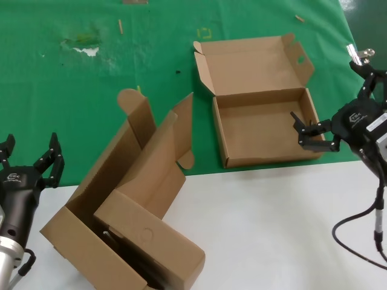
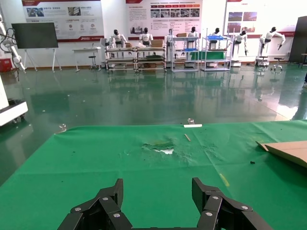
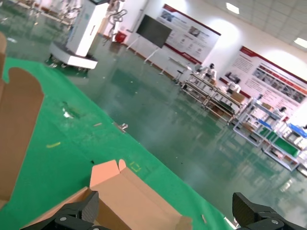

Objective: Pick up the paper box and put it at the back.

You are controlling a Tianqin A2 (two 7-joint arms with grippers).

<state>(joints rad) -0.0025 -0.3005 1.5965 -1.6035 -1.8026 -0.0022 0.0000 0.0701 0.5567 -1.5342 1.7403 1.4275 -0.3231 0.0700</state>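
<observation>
A white surface (image 1: 284,223) fills the near half of the head view, and the green cloth sheet (image 1: 72,84) covers the far half, marked by one white torn patch (image 1: 89,52) towards its left. Beyond the surface, the wrist views show a wide hall with a glossy green floor, shelving racks and wall posters.

At the far left, the left gripper (image 1: 30,158) hangs over the front edge of the cloth, its fingers spread apart with nothing between them; the left wrist view shows the same open fingers (image 2: 103,203) above bare green cloth.

Just beside it to the right stands one bigger brown carton (image 1: 130,199) with tall flaps, straddling the line between cloth and white surface. A second, smaller brown box with a faint circle outline (image 1: 151,241) appears to lean in or against its front, though the join is hard to read.

Right of centre lies the paper box (image 1: 263,124), one only, flat on the green cloth with its hinged lid thrown back and its tray empty. Its front edge sits near the border with the white surface.

At the far right, the right gripper (image 1: 309,134) reaches in over the box's right front corner, fingers apart and gripping nothing.
</observation>
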